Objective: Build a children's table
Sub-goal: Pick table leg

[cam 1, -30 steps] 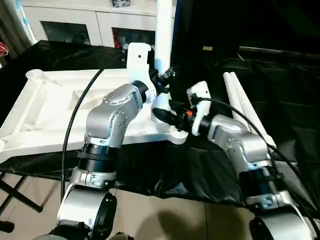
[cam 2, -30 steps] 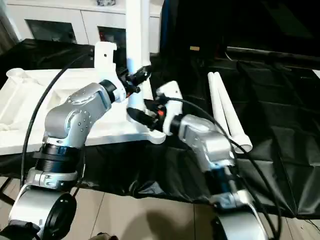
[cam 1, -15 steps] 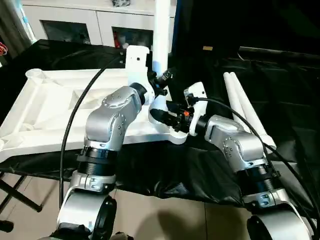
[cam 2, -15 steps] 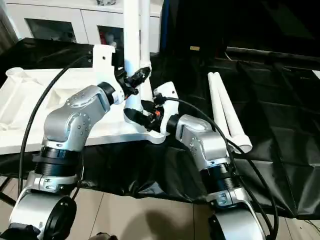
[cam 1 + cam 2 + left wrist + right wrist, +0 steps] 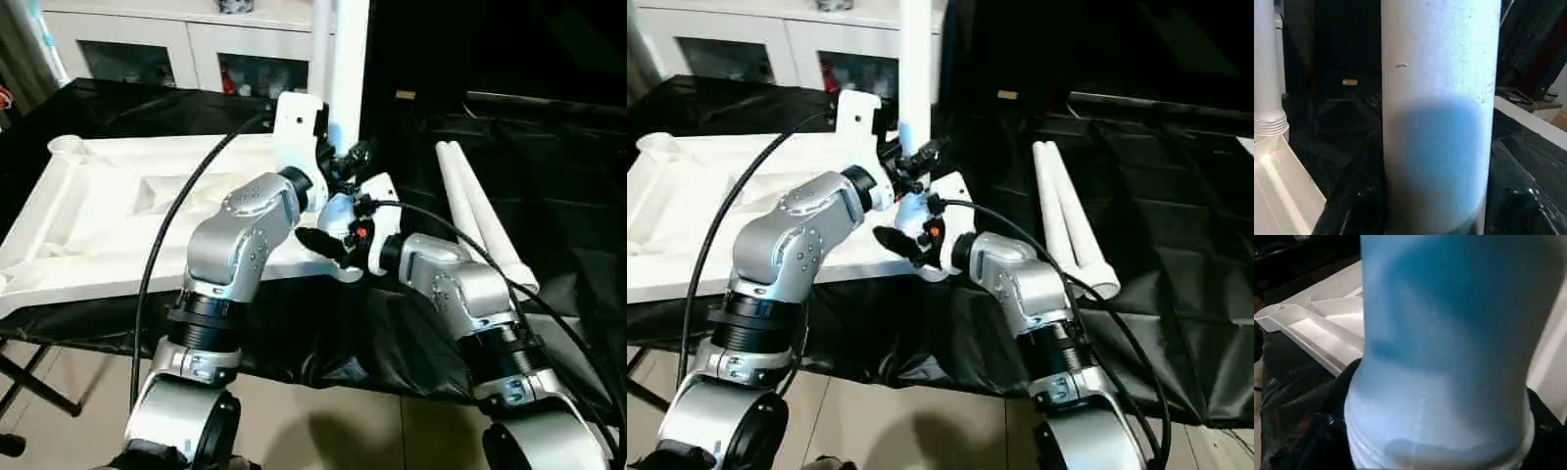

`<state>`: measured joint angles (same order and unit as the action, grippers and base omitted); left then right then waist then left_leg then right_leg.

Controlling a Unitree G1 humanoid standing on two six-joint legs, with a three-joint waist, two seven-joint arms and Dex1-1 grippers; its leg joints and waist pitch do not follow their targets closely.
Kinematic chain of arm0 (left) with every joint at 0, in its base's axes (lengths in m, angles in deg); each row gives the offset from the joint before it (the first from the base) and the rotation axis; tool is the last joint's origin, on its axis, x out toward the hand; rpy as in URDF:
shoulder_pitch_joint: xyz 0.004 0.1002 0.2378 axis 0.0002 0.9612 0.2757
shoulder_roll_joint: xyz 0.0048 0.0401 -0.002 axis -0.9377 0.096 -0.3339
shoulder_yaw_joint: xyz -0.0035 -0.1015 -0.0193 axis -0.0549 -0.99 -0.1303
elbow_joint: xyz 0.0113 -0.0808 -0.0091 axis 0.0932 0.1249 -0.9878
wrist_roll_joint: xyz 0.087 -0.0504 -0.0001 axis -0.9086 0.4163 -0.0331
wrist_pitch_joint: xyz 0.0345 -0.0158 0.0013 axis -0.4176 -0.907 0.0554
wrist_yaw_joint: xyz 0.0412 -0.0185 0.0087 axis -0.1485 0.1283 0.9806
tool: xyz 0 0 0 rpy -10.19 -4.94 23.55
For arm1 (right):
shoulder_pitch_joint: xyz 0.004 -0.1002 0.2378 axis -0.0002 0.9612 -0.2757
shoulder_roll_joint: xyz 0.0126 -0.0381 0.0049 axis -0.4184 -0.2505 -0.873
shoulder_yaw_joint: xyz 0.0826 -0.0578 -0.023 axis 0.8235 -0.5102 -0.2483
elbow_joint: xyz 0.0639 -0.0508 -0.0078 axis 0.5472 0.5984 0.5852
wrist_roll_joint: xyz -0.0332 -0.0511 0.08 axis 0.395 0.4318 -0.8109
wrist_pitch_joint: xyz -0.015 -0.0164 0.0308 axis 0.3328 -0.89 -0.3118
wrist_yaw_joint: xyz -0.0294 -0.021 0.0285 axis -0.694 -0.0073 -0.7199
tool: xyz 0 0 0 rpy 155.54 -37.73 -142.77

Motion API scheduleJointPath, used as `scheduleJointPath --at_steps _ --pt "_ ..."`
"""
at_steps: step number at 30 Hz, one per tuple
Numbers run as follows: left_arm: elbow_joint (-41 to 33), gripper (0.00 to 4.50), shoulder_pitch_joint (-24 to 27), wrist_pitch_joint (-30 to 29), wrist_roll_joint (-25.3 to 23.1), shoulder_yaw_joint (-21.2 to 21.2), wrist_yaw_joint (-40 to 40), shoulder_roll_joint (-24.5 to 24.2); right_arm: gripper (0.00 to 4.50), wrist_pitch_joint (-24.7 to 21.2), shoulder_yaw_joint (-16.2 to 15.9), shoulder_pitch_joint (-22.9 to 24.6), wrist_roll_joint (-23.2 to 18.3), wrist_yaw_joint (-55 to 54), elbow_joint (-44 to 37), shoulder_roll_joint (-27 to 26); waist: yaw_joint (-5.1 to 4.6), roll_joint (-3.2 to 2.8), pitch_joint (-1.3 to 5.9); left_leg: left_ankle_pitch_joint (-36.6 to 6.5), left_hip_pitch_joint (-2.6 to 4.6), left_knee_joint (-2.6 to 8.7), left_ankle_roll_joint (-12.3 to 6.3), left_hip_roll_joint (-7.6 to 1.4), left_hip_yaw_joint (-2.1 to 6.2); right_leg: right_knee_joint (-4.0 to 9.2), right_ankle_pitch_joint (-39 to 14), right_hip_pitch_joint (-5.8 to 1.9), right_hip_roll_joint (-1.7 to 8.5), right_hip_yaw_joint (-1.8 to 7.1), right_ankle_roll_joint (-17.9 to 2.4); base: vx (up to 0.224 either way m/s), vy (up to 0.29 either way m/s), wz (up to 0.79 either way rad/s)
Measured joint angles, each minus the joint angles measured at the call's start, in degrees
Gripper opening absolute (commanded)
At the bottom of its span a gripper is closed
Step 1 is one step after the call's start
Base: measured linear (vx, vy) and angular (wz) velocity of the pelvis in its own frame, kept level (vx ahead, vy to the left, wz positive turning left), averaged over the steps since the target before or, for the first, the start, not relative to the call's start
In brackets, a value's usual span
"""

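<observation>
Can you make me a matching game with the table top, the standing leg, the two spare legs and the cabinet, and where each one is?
Things:
1. table top
2. upright leg
3. two spare legs
4. cabinet

Places:
A. lying side by side on the black cloth, on the robot's right
B. at the back, with glass doors
C. lying upside down, ribbed side up
D. standing at the top's near corner, between the left gripper and right gripper

Pairs: 1-C, 2-D, 3-A, 4-B
</observation>
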<state>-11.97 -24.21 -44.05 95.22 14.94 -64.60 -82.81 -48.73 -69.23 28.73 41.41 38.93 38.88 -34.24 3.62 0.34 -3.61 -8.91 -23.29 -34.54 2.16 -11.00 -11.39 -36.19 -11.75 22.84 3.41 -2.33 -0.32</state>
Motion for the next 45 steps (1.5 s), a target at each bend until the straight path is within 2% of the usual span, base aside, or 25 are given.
scheduleJointPath --at_steps 3,11,12,13,15,18,19,20,21,24,29,31,34,35,38,41,45 --pt "-0.3 1.98 0.0 0.0 0.0 0.0 -0.1 -0.3 2.78 0.0 0.3 0.0 -0.1 -0.1 0.0 -0.5 0.03 0.00 0.00 0.0 0.00 0.00 0.00 0.00 0.00 0.00 0.0 0.00 0.00 0.00 0.0 0.000 0.000 0.00" --pt "-1.0 1.98 0.0 0.0 0.0 0.4 -0.2 -0.7 2.73 0.5 0.4 -0.1 -1.0 0.6 0.0 -0.5 0.24 -0.01 0.00 0.0 0.01 -0.01 0.00 0.00 0.00 0.00 0.0 -0.01 0.00 0.00 0.0 0.000 0.000 0.00" --pt "-1.1 2.33 0.0 0.0 0.0 0.4 -0.2 -0.8 2.73 0.6 0.4 -0.1 -1.2 0.8 0.0 -0.5 0.23 -0.02 0.01 0.0 0.01 0.00 0.00 0.00 0.00 0.00 0.0 -0.01 0.00 -0.01 0.0 0.000 0.000 0.00" --pt "-1.2 2.33 0.0 -0.1 0.0 0.6 -0.2 -0.9 2.73 0.6 0.4 0.0 -1.3 1.1 0.0 -0.5 0.22 -0.02 0.01 0.0 0.00 0.00 0.00 0.00 0.00 0.00 0.0 -0.01 0.00 -0.01 0.0 0.000 0.000 0.00" --pt "-1.3 2.70 0.0 -0.3 0.9 0.3 -1.2 -1.1 2.73 0.7 0.9 0.3 -1.9 2.5 -0.2 -0.2 0.23 -0.02 0.01 0.0 0.00 0.00 0.00 0.00 0.00 0.00 0.0 -0.02 0.00 -0.01 0.0 0.000 0.000 0.00" --pt "-1.3 2.86 0.1 -0.9 3.9 -1.4 -3.5 -1.0 2.73 1.2 1.6 1.3 -3.8 5.5 -0.8 0.7 0.35 -0.02 0.01 0.0 0.00 -0.01 -0.01 0.01 0.00 0.01 0.0 -0.02 0.00 0.00 0.0 0.000 0.000 0.00" --pt "-1.4 2.86 0.1 -1.3 5.9 -2.4 -4.9 -0.9 2.73 1.2 1.8 2.1 -4.9 7.5 -2.0 1.3 0.44 -0.02 0.01 0.0 -0.01 -0.01 -0.01 0.01 0.00 0.01 0.0 -0.02 0.00 -0.01 0.0 0.000 0.000 0.00" --pt "-1.4 3.13 0.1 -1.6 7.3 -3.1 -6.0 -0.9 2.73 1.2 2.1 2.9 -5.9 9.0 -3.1 1.6 0.57 -0.02 0.01 0.0 0.02 -0.01 -0.01 0.01 0.00 0.01 0.0 -0.03 0.00 0.00 0.0 0.000 0.000 0.00" --pt "-1.5 3.18 0.0 -2.9 10.6 -5.2 -7.9 -0.7 2.73 1.1 2.1 3.7 -7.1 11.5 -4.1 2.4 0.68 -0.02 0.01 0.0 0.01 0.00 -0.01 0.01 -0.01 0.01 0.0 -0.02 0.00 0.00 0.0 0.000 0.000 0.00" --pt "-2.0 3.20 0.0 -6.9 18.6 -9.1 -12.8 -0.9 2.73 0.5 2.0 6.1 -9.4 17.5 -6.7 4.9 0.95 -0.01 0.01 0.0 0.02 -0.01 -0.01 0.00 -0.01 0.00 0.0 -0.03 0.00 0.00 0.0 0.000 0.000 0.00" --pt "-2.0 3.20 0.0 -11.0 25.2 -11.7 -19.1 -2.8 2.73 -1.7 -0.4 8.4 -11.2 25.8 -9.3 9.3 1.32 -0.02 0.01 0.0 0.07 -0.05 -0.02 0.00 0.00 -0.02 0.0 -0.10 0.00 0.00 0.0 0.000 0.000 0.00" --pt "-1.9 2.91 -0.1 -11.3 25.9 -11.7 -19.7 -3.2 2.73 -2.4 -0.8 8.8 -11.6 27.2 -9.6 9.9 1.38 -0.02 0.01 0.0 0.11 -0.07 -0.01 0.00 0.00 -0.02 0.0 -0.14 0.00 0.00 0.0 0.000 0.000 0.00" --pt "-1.8 2.72 -0.6 -11.1 25.7 -11.3 -19.7 -3.4 2.73 -2.7 -0.8 8.8 -12.1 27.5 -9.6 9.9 1.37 -0.04 0.03 0.0 0.12 -0.09 -0.02 0.00 0.00 -0.02 0.1 -0.15 0.00 0.00 -0.1 0.000 0.000 0.00" --pt "-1.8 2.50 -0.6 -11.0 25.4 -11.0 -19.6 -3.7 2.73 -2.7 -0.8 8.8 -12.1 27.5 -9.6 10.0 1.37 -0.06 0.03 0.0 0.12 -0.09 -0.02 0.00 0.00 -0.02 0.1 -0.16 0.00 0.01 -0.1 0.000 0.000 0.00" --pt "-1.8 2.44 -0.6 -10.7 24.6 -10.2 -19.5 -4.1 2.73 -2.8 -0.9 8.8 -12.0 27.4 -9.0 10.0 1.39 -0.06 0.03 0.0 0.12 -0.09 -0.02 0.00 0.01 -0.02 0.1 -0.16 0.01 0.00 -0.1 0.000 0.000 0.00" --pt "-1.8 2.09 -0.6 -10.0 23.8 -9.4 -18.9 -4.1 2.73 -2.8 -0.9 8.8 -11.9 27.1 -9.0 10.1 1.39 -0.06 0.03 0.0 0.12 -0.09 -0.02 0.00 0.01 -0.02 0.1 -0.16 0.00 0.00 -0.1 0.000 0.000 0.00" --pt "-1.7 1.87 -0.6 -8.4 23.0 -9.0 -18.6 -3.8 2.73 -2.8 -0.8 8.7 -11.9 26.3 -9.0 10.0 1.36 -0.05 0.03 0.0 0.12 -0.09 -0.01 0.00 0.01 -0.02 0.1 -0.16 0.00 0.00 0.0 0.000 0.000 0.00"
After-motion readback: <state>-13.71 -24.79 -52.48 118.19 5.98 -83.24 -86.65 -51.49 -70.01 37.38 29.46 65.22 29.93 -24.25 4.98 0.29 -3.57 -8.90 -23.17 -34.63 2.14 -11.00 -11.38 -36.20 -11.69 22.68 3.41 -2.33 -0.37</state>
